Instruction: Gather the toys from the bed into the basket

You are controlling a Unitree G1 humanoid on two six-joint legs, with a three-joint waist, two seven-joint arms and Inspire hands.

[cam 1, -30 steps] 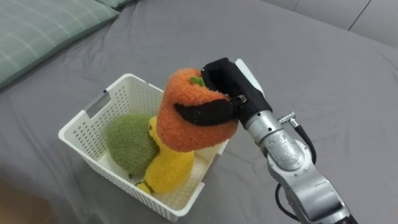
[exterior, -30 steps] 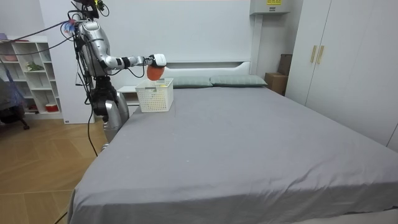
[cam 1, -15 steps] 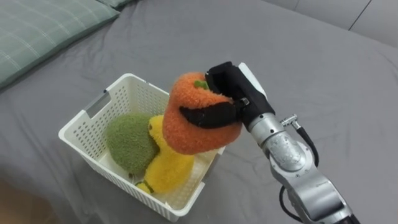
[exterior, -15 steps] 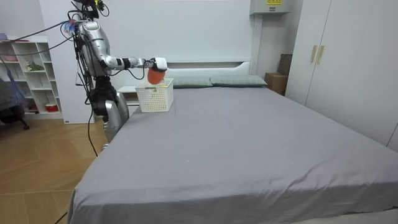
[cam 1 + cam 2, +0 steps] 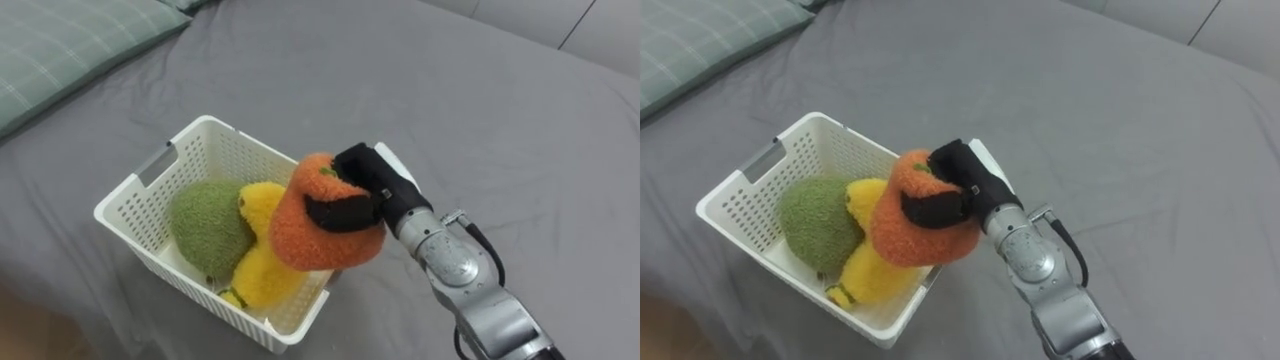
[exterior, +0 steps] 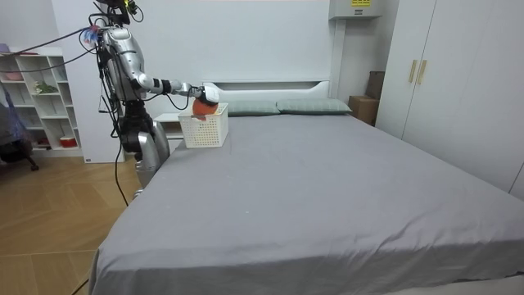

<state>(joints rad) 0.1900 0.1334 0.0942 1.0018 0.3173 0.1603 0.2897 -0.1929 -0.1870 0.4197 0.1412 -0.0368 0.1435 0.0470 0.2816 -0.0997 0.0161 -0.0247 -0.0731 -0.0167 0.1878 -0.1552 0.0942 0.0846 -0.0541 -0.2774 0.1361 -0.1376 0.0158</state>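
From the head camera, the white plastic lattice basket on the grey bed holds a fuzzy green plush ball at its 9 o'clock end and a yellow plush toy mid-basket. Over the 3 o'clock rim hangs a fuzzy orange plush toy, with the right hand curled tight round it. I'd say this is the drop-off, and next the fingers need to loosen. The room view adds that the robot stands beside the bed near the pillows.
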